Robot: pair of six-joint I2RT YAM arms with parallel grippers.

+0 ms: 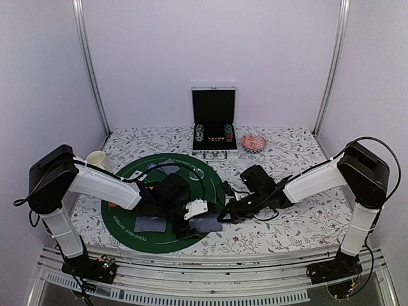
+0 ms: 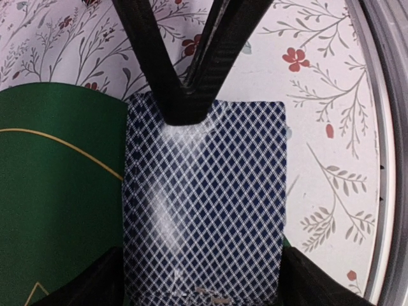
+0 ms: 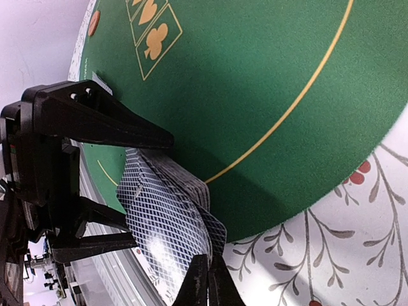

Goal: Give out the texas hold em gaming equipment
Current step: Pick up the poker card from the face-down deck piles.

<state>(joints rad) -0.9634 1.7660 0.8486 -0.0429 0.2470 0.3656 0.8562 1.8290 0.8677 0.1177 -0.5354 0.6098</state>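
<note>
We see a fanned stack of playing cards (image 2: 204, 204) overhanging the near rim of the green felt mat (image 2: 57, 191), close to the front edge of the floral desk (image 2: 325, 108). The left fingers (image 2: 185, 105) are open at the cards and the right fingers (image 3: 205, 280) pinch them.

My left gripper (image 1: 199, 208) and right gripper (image 1: 224, 212) meet over the playing cards (image 1: 205, 224) at the near right edge of the felt mat (image 1: 131, 224), with another card (image 1: 152, 224) to their left on the mat, the mug (image 1: 95, 159) beyond the mat's far left rim and the open case (image 1: 214, 121) behind it.
</note>
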